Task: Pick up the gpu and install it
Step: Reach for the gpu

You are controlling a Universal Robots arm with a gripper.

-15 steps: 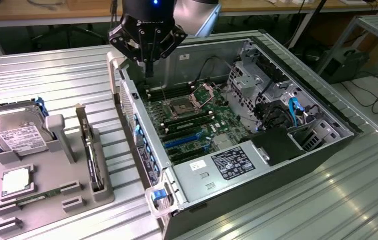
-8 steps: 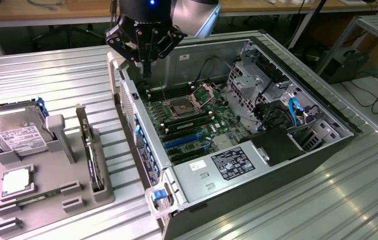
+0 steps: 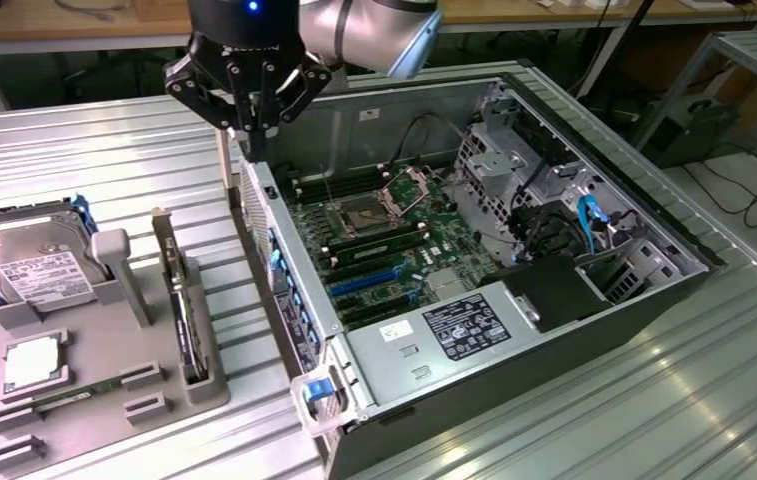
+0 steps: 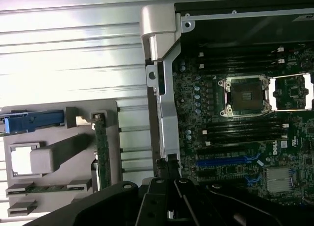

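The gpu [image 3: 179, 300] stands on its long edge in a slot of the grey parts holder [image 3: 109, 345] at the exterior view's left, with its pale bracket end toward the back. From the wrist it shows as a thin green strip, the gpu [image 4: 101, 143]. My gripper [image 3: 255, 148] hangs above the far end of the open computer case's left wall, behind and to the right of the card. Its dark fingers [image 4: 182, 190] are shut with nothing between them. The motherboard [image 3: 381, 240] lies exposed inside the case, with blue expansion slots [image 3: 365, 285] at its lower left.
The holder also carries a silver hard drive [image 3: 31, 265], a square chip [image 3: 34, 362] and a slim memory stick [image 3: 78, 392]. Inside the case are a power supply [image 3: 456, 330] and drive cages [image 3: 538, 170]. The case wall [image 3: 278, 290] rises between holder and motherboard.
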